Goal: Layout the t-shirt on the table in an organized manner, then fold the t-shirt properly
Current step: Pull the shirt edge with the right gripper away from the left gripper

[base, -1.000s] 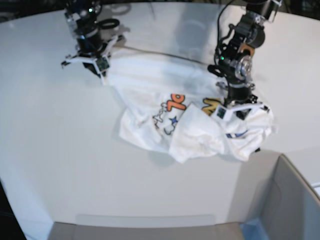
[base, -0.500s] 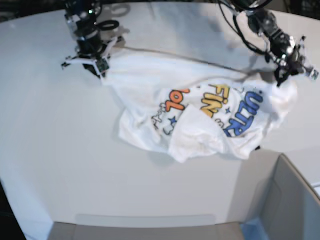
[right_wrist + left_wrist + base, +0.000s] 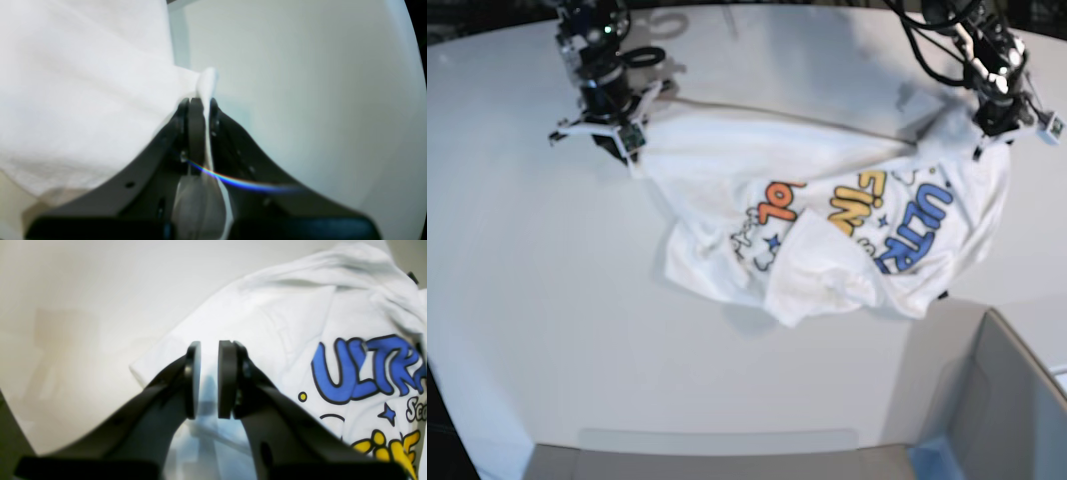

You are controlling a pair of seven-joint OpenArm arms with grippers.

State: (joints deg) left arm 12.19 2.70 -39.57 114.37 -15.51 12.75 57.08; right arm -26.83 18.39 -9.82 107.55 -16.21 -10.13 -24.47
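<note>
The white t-shirt (image 3: 827, 230) lies crumpled on the white table (image 3: 527, 300), its colourful print facing up and its top edge running from my right gripper toward my left. At the far left my right gripper (image 3: 617, 140) is shut on a bunched edge of the t-shirt (image 3: 83, 83), and the cloth shows pinched between its pads in the wrist view (image 3: 200, 103). My left gripper (image 3: 989, 128) is at the far right corner. Its pads (image 3: 209, 366) stand a narrow gap apart above the t-shirt (image 3: 283, 323), beside the blue letters. I cannot tell whether cloth still touches them.
A grey box with a blue edge (image 3: 1007, 400) stands at the near right, close to the shirt's lower hem. A black cable loop (image 3: 642, 48) lies behind the right arm. Bare table (image 3: 83, 290) spreads left of the left gripper.
My left gripper rose from the shirt's middle to the far right, dragging the cloth out and uncovering the print, and its jaws have now parted. The right gripper has kept its hold in place.
</note>
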